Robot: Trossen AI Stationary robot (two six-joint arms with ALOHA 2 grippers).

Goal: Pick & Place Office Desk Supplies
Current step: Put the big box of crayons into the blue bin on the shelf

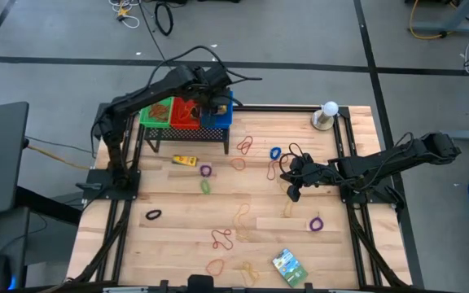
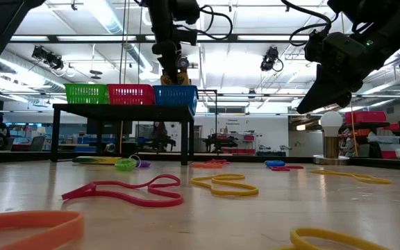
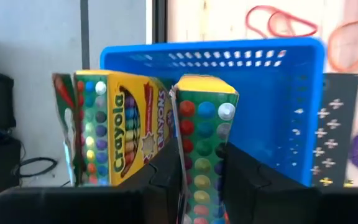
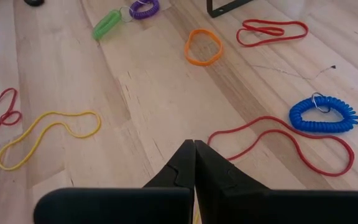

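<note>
My left gripper (image 1: 216,104) is at the far left over the black rack, shut on a yellow-green crayon box (image 3: 202,143) in the blue basket (image 3: 284,81). A second crayon box (image 3: 114,127) stands in the same basket beside it. In the low view my left gripper (image 2: 179,68) points down just above the blue basket (image 2: 176,94). My right gripper (image 4: 194,155) is shut and empty, above the table right of the middle (image 1: 293,192), near a red band (image 4: 278,140) and a blue coil (image 4: 324,113). A third crayon box (image 1: 186,160) lies on the table. My left gripper pinches the crayon box between its two fingers (image 3: 166,177), one on each of the box's two opposite sides (image 3: 194,180), at the end nearest the gripper. The fingers come from above, pointing down. The box reaches lengthwise away from them into the blue basket; its far end is in sight.
A green basket (image 1: 156,112) and a red basket (image 1: 186,112) stand on the rack beside the blue one. Many bands lie across the table, among them orange (image 4: 204,46) and yellow (image 4: 42,134). A green packet (image 1: 288,265) lies near the front edge. A white ball (image 1: 326,114) stands far right.
</note>
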